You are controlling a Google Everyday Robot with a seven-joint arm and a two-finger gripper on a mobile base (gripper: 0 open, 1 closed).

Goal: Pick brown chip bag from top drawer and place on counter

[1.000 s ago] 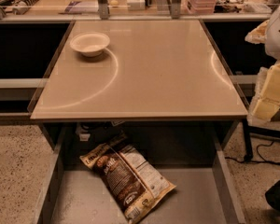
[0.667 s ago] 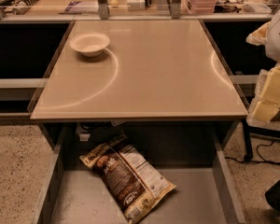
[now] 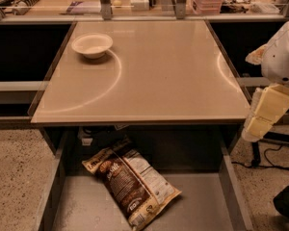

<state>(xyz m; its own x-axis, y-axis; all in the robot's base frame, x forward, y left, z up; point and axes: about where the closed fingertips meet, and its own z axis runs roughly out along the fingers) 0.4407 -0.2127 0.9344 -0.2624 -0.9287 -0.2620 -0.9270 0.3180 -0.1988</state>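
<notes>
The gripper (image 3: 266, 114), a cream-yellow piece below the white arm (image 3: 282, 57), hangs at the right edge of the view. It is just beside the counter's (image 3: 159, 76) front right corner and above the drawer's right wall. It carries nothing, and it is wide open.

The chip bag (image 3: 130, 186) lies flat on the grey floor of the open drawer (image 3: 202, 201), left of the middle and well apart from the gripper. It lies diagonally: 1 cream end is tucked under the counter's front edge at the back left, and the other points to the front right. Its white nutrition panel faces up.

On the counter stands 1 white bowl (image 3: 92, 45), near the back left corner. Cables (image 3: 274, 160) trail over the speckled ground on the right.
</notes>
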